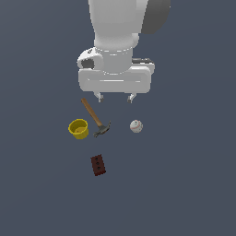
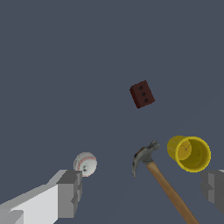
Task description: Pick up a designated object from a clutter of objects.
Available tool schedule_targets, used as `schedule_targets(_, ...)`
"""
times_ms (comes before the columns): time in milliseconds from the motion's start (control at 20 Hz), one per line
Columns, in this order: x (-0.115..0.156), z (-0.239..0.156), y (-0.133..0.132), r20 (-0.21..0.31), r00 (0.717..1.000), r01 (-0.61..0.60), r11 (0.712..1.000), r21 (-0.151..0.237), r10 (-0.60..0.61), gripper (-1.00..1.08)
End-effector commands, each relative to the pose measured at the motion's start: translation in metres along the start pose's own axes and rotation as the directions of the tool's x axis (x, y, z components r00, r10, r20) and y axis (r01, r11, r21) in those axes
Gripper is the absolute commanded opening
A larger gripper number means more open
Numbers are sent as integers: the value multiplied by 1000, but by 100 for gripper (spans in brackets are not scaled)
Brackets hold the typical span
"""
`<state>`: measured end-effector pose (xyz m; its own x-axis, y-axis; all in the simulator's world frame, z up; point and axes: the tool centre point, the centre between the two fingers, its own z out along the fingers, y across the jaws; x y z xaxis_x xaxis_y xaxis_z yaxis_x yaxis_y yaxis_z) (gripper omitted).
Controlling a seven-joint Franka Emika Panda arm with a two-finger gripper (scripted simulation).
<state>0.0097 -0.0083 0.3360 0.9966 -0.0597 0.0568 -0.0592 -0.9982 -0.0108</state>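
The claw [image 1: 115, 97] hangs empty, its fingers spread wide, above the handle end of the hammer [image 1: 94, 119], presumably lining up to straddle the wood. The hammer lies flat on the grey tabletop [image 1: 184, 184], its dark head just beside the yellow cup [image 1: 79, 128]. The baseball [image 1: 136, 126] sits apart on the head's other side, and the brown block [image 1: 98, 165] lies beyond the head. The handle looks the freest place to grip, being away from the cup.

Exterior faces the arm; wrist looks down
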Motion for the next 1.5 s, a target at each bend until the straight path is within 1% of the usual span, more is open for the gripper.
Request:
schedule_targets(0, 0, 0, 0, 0, 1000, 0, 1000, 0, 0, 100)
schedule_targets(150, 0, 0, 4, 1, 1000, -3, 1000, 1, 3, 100)
schedule_targets(450, 2, -2, 25, 6, 1000, -22, 1000, 5, 22, 100)
schedule_targets(850, 1, 2, 28, 6, 1000, -17, 1000, 4, 17, 100)
schedule_targets(1150, -6, 24, 40, 9, 1000, 15, 1000, 2, -15, 100)
schedule_targets(1450, -20, 61, 62, 15, 997, 72, 997, 0, -72, 100)
